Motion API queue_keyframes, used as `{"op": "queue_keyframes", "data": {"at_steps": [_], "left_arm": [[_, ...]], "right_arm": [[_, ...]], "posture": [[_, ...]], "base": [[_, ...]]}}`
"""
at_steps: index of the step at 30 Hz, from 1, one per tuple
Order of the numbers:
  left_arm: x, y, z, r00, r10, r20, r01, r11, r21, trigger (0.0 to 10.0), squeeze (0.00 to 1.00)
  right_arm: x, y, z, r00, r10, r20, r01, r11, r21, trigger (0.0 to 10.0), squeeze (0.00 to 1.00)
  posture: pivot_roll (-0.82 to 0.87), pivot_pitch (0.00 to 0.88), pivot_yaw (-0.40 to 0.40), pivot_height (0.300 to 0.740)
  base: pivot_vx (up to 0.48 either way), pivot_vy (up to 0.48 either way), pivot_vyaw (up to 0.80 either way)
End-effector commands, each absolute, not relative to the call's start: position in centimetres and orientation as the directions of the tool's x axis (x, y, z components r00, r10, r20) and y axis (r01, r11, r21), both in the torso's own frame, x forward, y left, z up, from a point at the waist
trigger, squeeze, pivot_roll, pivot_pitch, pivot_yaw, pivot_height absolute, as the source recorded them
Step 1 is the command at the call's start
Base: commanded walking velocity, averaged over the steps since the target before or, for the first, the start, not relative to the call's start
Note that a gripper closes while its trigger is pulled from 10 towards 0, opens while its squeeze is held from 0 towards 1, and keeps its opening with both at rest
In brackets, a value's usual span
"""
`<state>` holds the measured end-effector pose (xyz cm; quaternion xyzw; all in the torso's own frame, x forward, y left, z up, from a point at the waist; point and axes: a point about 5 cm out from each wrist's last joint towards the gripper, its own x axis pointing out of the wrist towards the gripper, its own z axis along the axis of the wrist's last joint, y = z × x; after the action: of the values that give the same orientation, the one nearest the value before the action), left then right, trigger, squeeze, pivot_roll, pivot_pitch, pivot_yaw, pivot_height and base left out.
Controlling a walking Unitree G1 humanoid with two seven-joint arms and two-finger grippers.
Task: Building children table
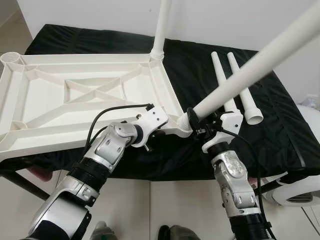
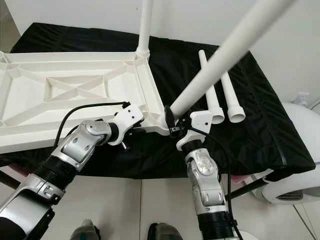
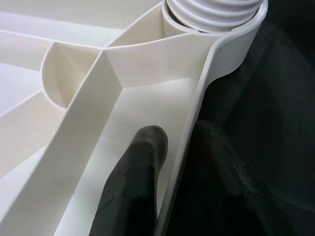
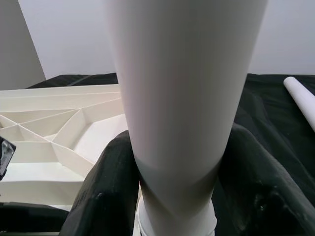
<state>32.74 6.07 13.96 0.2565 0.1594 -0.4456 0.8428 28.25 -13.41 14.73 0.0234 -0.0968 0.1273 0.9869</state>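
The white tabletop [image 1: 167,95] lies upside down on a black-draped table. One white leg [image 1: 161,30] stands upright in its far right corner socket. My right gripper [image 1: 192,117] is shut on a second leg [image 1: 250,75], low down by its threaded end. That leg rises tilted to the right, with its threaded end at the near right corner socket [image 3: 211,12]. In the right wrist view the black fingers [image 4: 106,191] hug this leg [image 4: 182,98]. My left gripper [image 3: 174,187] is shut on the tabletop's near rim, one finger inside and one outside.
Two loose legs [image 1: 218,70] [image 1: 242,90] lie side by side on the black cloth [image 1: 280,125] to the right. An empty socket [image 1: 12,58] shows at the far left corner. A white round appliance [image 1: 305,185] stands on the floor at the right.
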Motion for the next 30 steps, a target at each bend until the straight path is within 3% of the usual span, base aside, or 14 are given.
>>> {"op": "queue_keyframes", "data": {"at_steps": [1, 11, 24, 30], "left_arm": [[33.1, 6.1, 16.0, 0.595, -0.678, -0.432, 0.803, 0.473, 0.362, 10.0, 0.0], [33.2, 5.9, 16.1, 0.594, -0.681, -0.429, 0.803, 0.469, 0.367, 10.0, 0.0], [33.1, 6.2, 16.1, 0.603, -0.674, -0.427, 0.796, 0.478, 0.371, 10.0, 0.0], [33.1, 6.1, 16.1, 0.602, -0.677, -0.423, 0.797, 0.476, 0.372, 10.0, 0.0]], "right_arm": [[28.1, -15.9, 10.3, 0.989, 0.138, -0.055, -0.136, 0.99, 0.039, 10.0, 0.0], [30.9, -16.1, 10.9, 0.983, 0.108, -0.149, -0.109, 0.994, 0.0, 10.0, 0.0], [30.5, -16.1, 9.3, 0.96, 0.123, -0.253, -0.106, 0.991, 0.08, 10.0, 0.0], [30.2, -16.7, 9.5, 0.975, 0.105, -0.196, -0.094, 0.993, 0.066, 10.0, 0.0]], "posture": [[0.05, 0.064, -0.083, 0.74], [0.06, 0.064, -0.085, 0.74], [0.06, 0.07, -0.091, 0.74], [0.05, 0.07, -0.089, 0.74]], "base": [[0.0, 0.0, 0.0], [0.0, 0.0, 0.0], [0.0, 0.0, 0.0], [0.0, 0.0, 0.0]]}}
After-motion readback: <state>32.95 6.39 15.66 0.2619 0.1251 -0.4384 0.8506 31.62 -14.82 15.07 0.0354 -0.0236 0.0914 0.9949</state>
